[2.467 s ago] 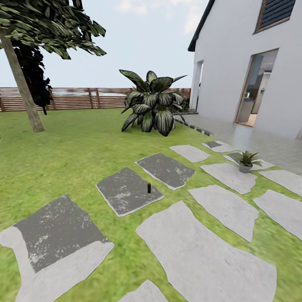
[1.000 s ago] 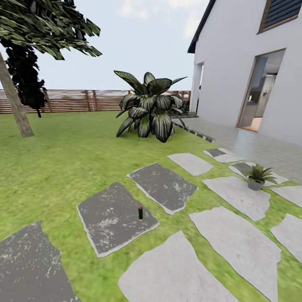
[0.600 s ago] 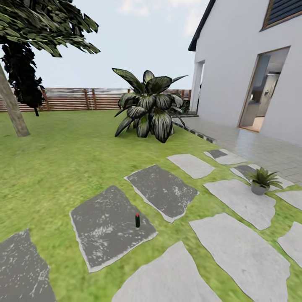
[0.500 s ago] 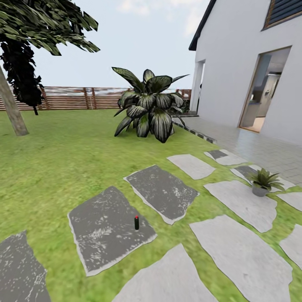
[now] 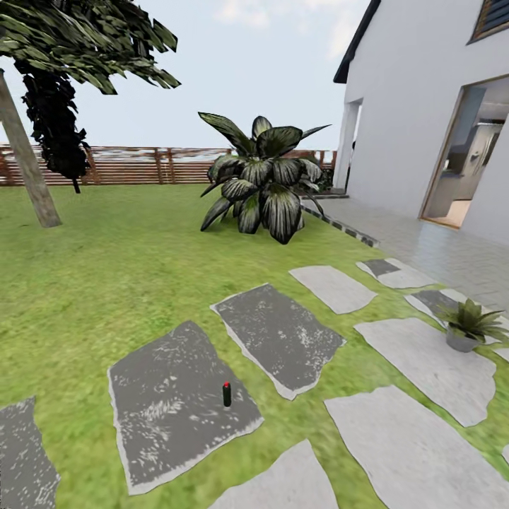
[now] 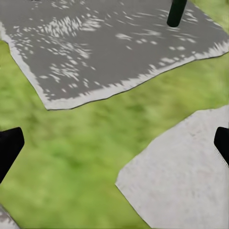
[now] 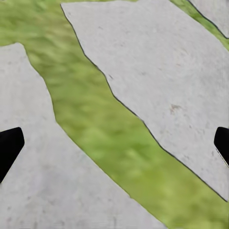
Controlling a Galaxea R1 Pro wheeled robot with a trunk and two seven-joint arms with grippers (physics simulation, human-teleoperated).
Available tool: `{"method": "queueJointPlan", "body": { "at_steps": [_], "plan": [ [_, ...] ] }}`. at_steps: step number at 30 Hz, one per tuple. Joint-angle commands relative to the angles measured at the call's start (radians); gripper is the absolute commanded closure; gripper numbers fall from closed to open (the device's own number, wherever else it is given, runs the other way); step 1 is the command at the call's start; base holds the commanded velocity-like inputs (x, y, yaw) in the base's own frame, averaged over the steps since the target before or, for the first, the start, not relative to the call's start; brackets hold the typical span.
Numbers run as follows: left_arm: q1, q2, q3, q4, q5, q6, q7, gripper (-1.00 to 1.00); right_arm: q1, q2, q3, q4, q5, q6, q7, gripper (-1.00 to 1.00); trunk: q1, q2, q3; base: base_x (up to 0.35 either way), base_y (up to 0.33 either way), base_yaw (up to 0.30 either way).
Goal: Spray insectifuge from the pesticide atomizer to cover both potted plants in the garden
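Note:
The pesticide atomizer (image 5: pixel 226 394), a small dark bottle with a red top, stands upright on a dark grey stepping stone (image 5: pixel 177 396) in the lawn. In the left wrist view its dark body (image 6: pixel 176 13) rises from the same stone, well ahead of my left gripper (image 6: pixel 114 148), which is open and holds nothing. My right gripper (image 7: pixel 114 145) is open too, over pale stones and a strip of grass. One potted plant (image 5: pixel 468 326), a low green rosette in a grey pot, sits on a stone at the right. The second potted plant is out of view.
A large broad-leaved bush (image 5: pixel 265 180) grows mid-lawn near the house's paved terrace (image 5: pixel 438 254). A tree trunk (image 5: pixel 28 170) stands at the left, and a brown slatted fence (image 5: pixel 141 166) closes the back. Pale stepping stones (image 5: pixel 417 367) spread to the right.
The whole head view has shifted as the robot rolled forward and turned a little; the atomizer and the potted plant now sit lower and nearer. The things themselves have not moved.

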Motion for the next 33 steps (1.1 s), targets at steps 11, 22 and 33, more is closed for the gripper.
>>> {"method": "queueJointPlan", "body": {
  "at_steps": [11, 22, 33],
  "plan": [
    [-0.001, 0.000, 0.003, 0.001, 0.000, -0.003, -0.001, -1.00, 0.000, 0.000, 0.001, 0.001, 0.001, -0.003, -0.003, -1.00, 0.000, 0.000, -0.001, 0.287, -0.210, 0.274],
    [-0.001, 0.000, 0.003, 0.001, 0.000, -0.003, -0.001, -1.00, 0.000, 0.000, -0.001, 0.001, -0.003, -0.003, -0.004, -1.00, 0.000, 0.000, -0.001, 0.265, -0.210, 0.275],
    [-0.001, 0.001, 0.003, 0.001, 0.000, -0.003, -0.001, -1.00, 0.000, 0.001, -0.001, 0.000, -0.002, -0.003, -0.004, -1.00, 0.000, 0.000, -0.001, 0.241, -0.214, 0.275]
  ]
}}
